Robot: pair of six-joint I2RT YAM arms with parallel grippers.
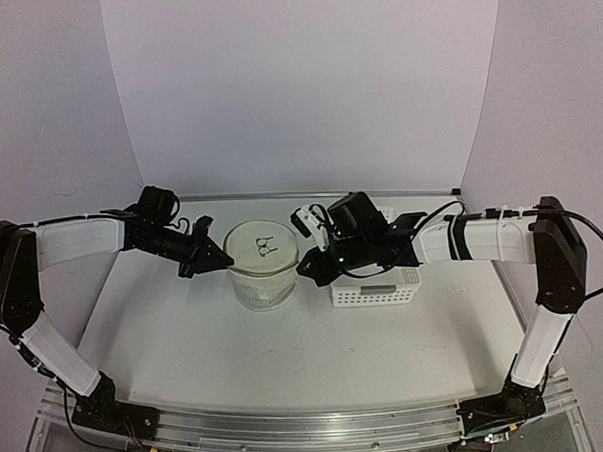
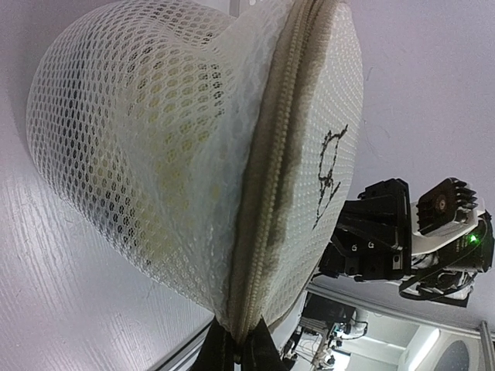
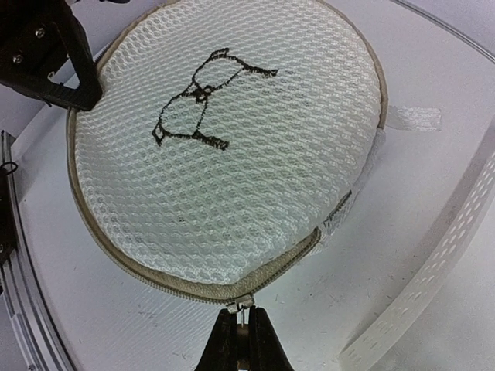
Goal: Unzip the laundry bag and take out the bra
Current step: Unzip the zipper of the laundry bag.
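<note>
The round white mesh laundry bag (image 1: 262, 264) stands on the table, its flat face with the black bra drawing (image 3: 203, 100) upward. My left gripper (image 1: 205, 258) is shut on the bag's zipper seam (image 2: 267, 232) at its left edge. My right gripper (image 1: 313, 269) is shut on the metal zipper pull (image 3: 244, 304) at the bag's right edge. The zipper looks closed along the part in view. The bra shows only as a faint yellowish tint through the mesh (image 2: 166, 232).
A white perforated plastic basket (image 1: 376, 291) stands right of the bag, under my right arm; its rim (image 3: 433, 270) shows in the right wrist view. A metal rail runs along the table's near edge (image 1: 290, 427).
</note>
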